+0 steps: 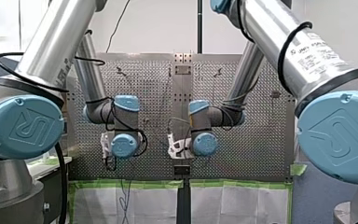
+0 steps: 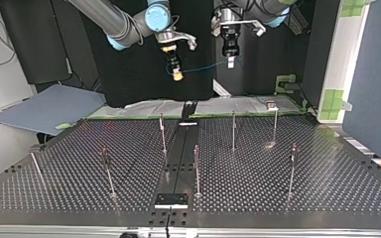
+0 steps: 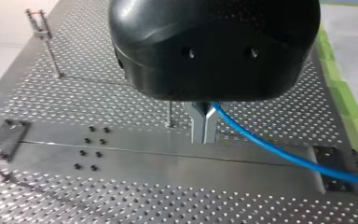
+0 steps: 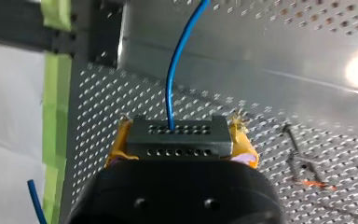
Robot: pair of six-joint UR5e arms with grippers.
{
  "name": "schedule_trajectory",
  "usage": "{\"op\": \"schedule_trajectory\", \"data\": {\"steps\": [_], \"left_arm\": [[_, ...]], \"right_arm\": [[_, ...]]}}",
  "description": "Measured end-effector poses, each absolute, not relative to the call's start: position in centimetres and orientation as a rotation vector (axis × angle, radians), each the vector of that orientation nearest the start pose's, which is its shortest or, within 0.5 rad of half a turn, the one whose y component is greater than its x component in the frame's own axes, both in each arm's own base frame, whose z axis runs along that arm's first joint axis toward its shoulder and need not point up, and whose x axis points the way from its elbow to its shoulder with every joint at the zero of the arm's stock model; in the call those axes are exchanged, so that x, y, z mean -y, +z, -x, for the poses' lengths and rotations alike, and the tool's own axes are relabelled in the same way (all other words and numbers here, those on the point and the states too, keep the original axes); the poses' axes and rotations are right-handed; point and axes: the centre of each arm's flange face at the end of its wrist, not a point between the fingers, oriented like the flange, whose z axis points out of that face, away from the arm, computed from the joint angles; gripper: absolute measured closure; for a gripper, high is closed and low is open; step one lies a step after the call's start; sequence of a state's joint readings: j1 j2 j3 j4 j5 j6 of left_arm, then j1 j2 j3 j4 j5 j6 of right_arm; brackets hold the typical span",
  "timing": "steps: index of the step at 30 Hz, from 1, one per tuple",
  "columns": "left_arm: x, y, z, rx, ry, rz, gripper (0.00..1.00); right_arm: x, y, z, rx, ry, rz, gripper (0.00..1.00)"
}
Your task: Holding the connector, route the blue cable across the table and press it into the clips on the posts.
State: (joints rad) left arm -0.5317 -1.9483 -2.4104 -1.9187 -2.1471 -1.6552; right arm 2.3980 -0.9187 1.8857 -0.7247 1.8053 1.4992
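— Any writing you can read from there?

— The blue joint cap (image 1: pixel 25 127) on my left arm (image 1: pixel 60 37) carries the UR mark in relief. There is a printed label (image 1: pixel 319 51) on the tube of my right arm (image 1: pixel 270 32), but I can't make out its words.

— How are the arms posed?

— Both bend at the elbow and hang their wrists over the perforated table (image 2: pixel 302 188), grippers pointing down, high above the posts (image 2: pixel 233 130).

— And the right side?

— There my right gripper (image 4: pixel 177 140) is clamped on the grey connector (image 4: pixel 177 148), with its yellow pads (image 4: pixel 118 142) pressing it from both sides. The blue cable (image 4: pixel 177 60) leaves the connector's face and runs straight ahead of the fingers.

— The left?

— Here my left gripper (image 3: pixel 204 127) has its metal fingers (image 3: pixel 197 122) pinched together. The cable comes out from between them near their roots and trails off to one side. In the top view it spans from one gripper to the other, clear of the table.
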Motion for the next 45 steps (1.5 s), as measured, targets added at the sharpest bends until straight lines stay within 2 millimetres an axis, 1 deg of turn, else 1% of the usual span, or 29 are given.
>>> {"op": "schedule_trajectory", "data": {"steps": [4, 8, 11, 15, 18, 24, 27, 31, 34, 41, 45], "left_arm": [[25.9, 10.1, -28.7, -1.542, -0.049, 0.122, 1.0], [25.4, 11.2, -29.1, -1.532, -0.037, 0.139, 1.0], [24.9, 12.0, -29.3, -1.53, -0.026, 0.149, 1.0], [24.4, 13.0, -29.6, -1.527, -0.012, 0.162, 1.0], [23.8, 13.8, -29.9, -1.523, 0.005, 0.176, 1.0], [22.3, 15.3, -30.7, -1.516, 0.04, 0.213, 1.0], [21.6, 16.1, -31.1, -1.513, 0.044, 0.225, 1.0], [20.6, 17.3, -31.8, -1.503, 0.035, 0.253, 1.0], [20.0, 18.6, -32.7, -1.482, 0.028, 0.29, 1.0], [18.2, 22.5, -35.2, -1.41, 0.03, 0.376, 1.0], [17.4, 24.3, -36.1, -1.381, 0.038, 0.401, 1.0]], "right_arm": [[29.2, 7.8, -48.7, 0.865, 1.437, -1.875, 1.0], [29.1, 10.1, -49.8, 0.859, 1.507, -1.873, 1.0], [29.0, 12.3, -50.8, 0.851, 1.569, -1.871, 1.0], [29.0, 15.8, -52.2, 0.826, 1.649, -1.869, 1.0], [28.8, 17.8, -52.7, 0.809, 1.691, -1.873, 1.0], [28.3, 21.2, -53.4, 0.779, 1.769, -1.861, 1.0], [28.1, 22.3, -53.9, 0.771, 1.798, -1.848, 1.0], [28.2, 23.3, -54.4, 0.777, 1.818, -1.838, 1.0], [28.7, 24.1, -54.7, 0.783, 1.819, -1.834, 1.0], [29.7, 25.8, -55.4, 0.794, 1.819, -1.833, 1.0], [30.1, 27.0, -56.0, 0.792, 1.825, -1.84, 1.0]]}}
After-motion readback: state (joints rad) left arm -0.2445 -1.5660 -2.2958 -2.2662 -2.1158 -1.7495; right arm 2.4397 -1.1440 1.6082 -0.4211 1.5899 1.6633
